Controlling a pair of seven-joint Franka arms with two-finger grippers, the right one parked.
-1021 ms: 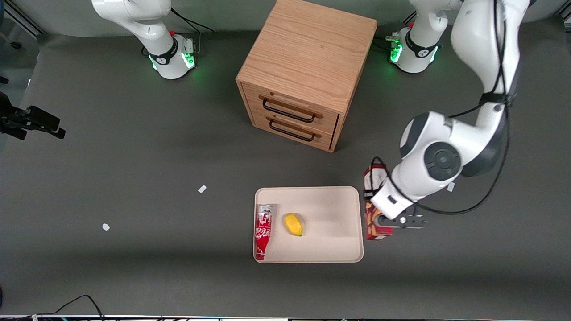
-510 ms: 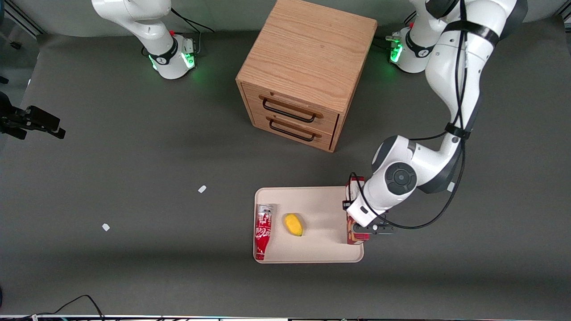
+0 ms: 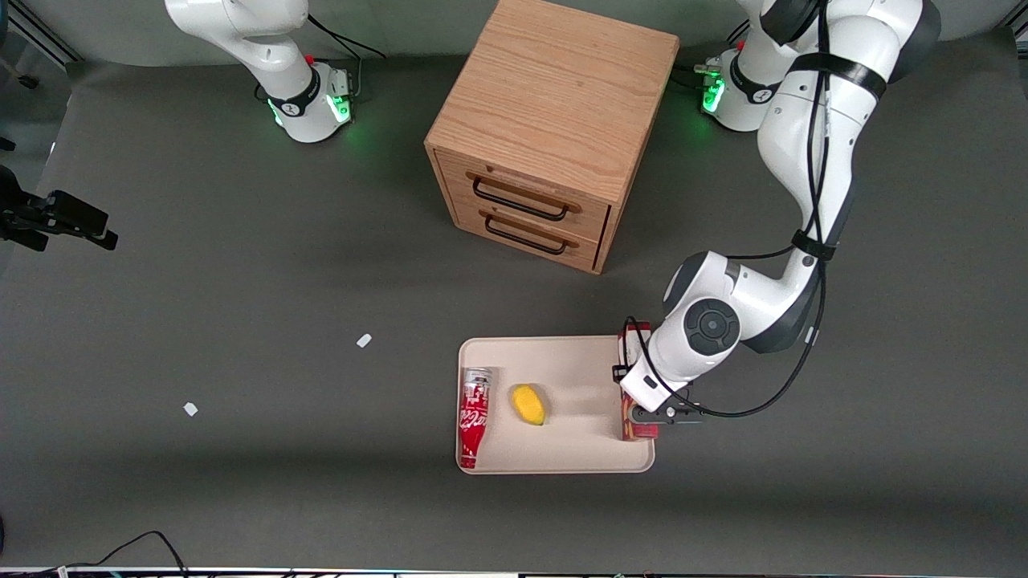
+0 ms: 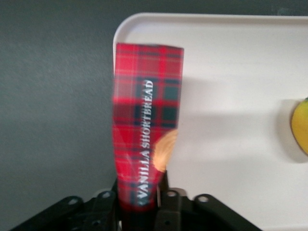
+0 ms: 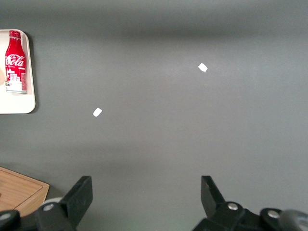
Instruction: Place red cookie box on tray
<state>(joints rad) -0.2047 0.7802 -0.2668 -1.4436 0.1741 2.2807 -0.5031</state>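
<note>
Now the gripper [image 3: 642,415] is opening around the red cookie box [image 3: 631,401] at the nearer end, above the tray [image 3: 562,457] along its edge toward the working arm. Farther in lie a yellow fruit [image 3: 528,405] and a soda bottle [image 3: 473,417]. Placing seems under way; the release has begun.

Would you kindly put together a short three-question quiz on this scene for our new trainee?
1. True or false: the tool is opening around the red cookie box.
2. Which thing on the tray lies nearest the box: (a) the soda bottle, (b) the yellow fruit?
3. Fill in: the box hangs over the tray's edge toward the ______ arm's end of the table.

Key
1. True.
2. b.
3. working.
</note>
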